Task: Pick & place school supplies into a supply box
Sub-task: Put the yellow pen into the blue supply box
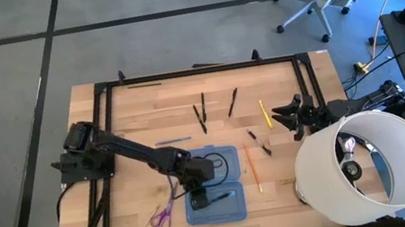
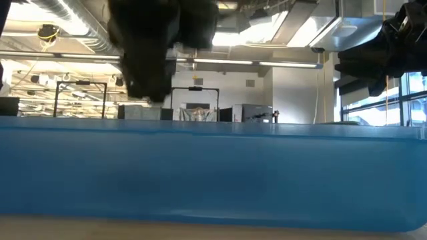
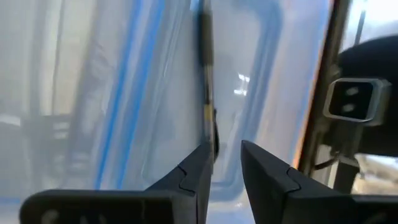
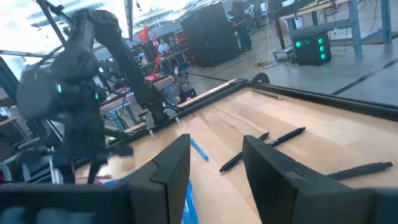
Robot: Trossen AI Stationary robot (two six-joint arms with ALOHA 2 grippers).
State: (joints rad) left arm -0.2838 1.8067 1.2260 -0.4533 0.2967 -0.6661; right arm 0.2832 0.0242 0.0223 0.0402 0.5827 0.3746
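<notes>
Supply box [image 2: 213, 177], blue wall nearest my low camera, open near the table's front edge. Black pen [image 3: 206, 81] lying inside it. Left gripper [image 3: 225, 163] above the pen, fingers slightly parted, holding nothing. Right gripper [image 4: 214, 163] open, empty, at the table's right side.

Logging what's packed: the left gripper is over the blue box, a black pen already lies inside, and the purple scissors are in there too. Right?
Not quite. The high view shows the purple scissors on the table left of the supply box, not inside. The left gripper is over the box, and a black pen does lie in it.
</notes>
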